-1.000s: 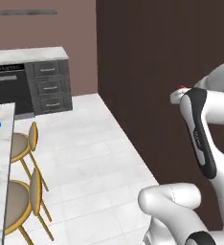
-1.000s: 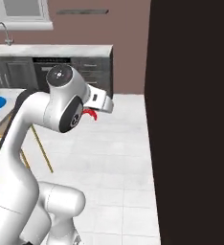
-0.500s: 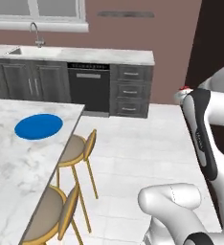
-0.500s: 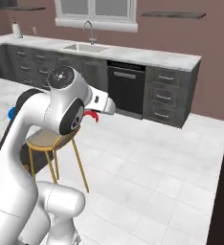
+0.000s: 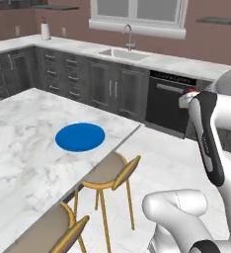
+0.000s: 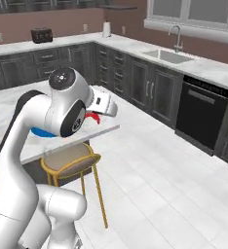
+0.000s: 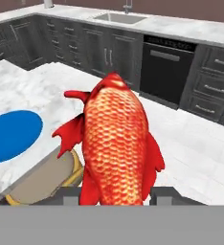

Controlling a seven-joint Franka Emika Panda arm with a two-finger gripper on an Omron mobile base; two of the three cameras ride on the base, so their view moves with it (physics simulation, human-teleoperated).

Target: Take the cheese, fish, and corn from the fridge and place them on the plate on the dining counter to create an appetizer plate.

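Grip: we held the fish [image 7: 115, 143], jaws closed on it.
Plate: the plate [image 5: 80, 137], frame centre-left, was bare; nothing delivered.

A window [image 5: 137, 11] with a white frame sits at the top centre on a brown-pink wall [image 5: 206, 39]. Below it, dark grey cabinets [image 5: 95, 84] carry a marble worktop with a sink [image 5: 123, 53] and faucet. A black dishwasher [image 5: 167, 101] stands right of centre. The floor [image 6: 169, 194] has pale tiles. Yellow-framed stools [image 5: 107, 173] stand at lower centre.
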